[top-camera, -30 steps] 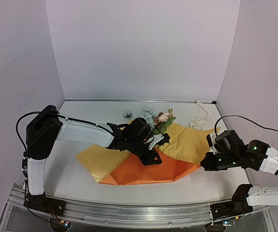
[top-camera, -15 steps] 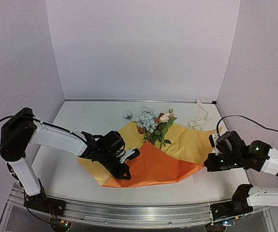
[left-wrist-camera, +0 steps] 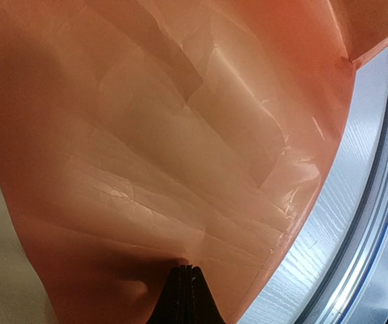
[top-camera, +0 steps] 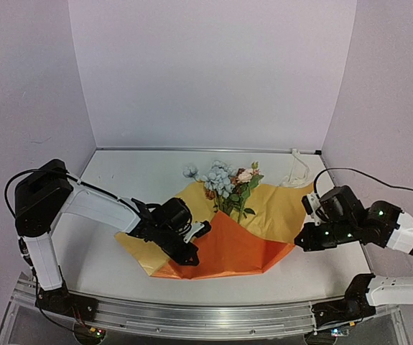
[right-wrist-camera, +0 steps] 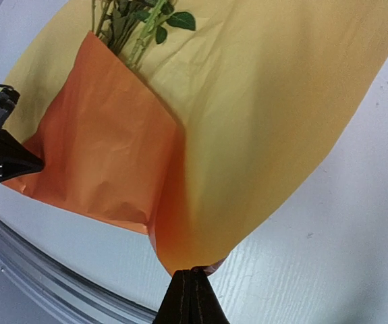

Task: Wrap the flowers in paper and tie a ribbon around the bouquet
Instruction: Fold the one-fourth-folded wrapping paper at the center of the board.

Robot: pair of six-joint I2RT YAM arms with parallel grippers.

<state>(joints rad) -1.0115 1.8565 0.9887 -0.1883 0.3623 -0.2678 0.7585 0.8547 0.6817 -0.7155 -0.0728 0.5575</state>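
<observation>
- Nearest you, both tools are clamped closed on the paper (top-camera: 281,208). The left tool (left-wrist-camera: 185,278) pinches a pucker in the orange flap (top-camera: 228,248), and the right tool (right-wrist-camera: 194,280) holds the near right corner, where orange turns to yellow.
- You are in the wrapping step, by the look of it. The near edge is folded up over the lower stems (right-wrist-camera: 136,40), but no cone is formed.
- Next, you probably need to draw one side across the stems and then the other. Keep both pinches firm and the pull gentle, since thin crinkly paper can tear or slip.
- The flowers (top-camera: 228,180) lie mid-table on the yellow face, with the blooms pointing away from you.
- The ribbon (top-camera: 297,171) lies loose on the table (top-camera: 105,266) at the far right corner, well apart from both tools, so tying comes later.
- The stem ends are hidden under the flap. The left wrist view shows mostly orange paper. The ribbon's lettering is too small to make out.
</observation>
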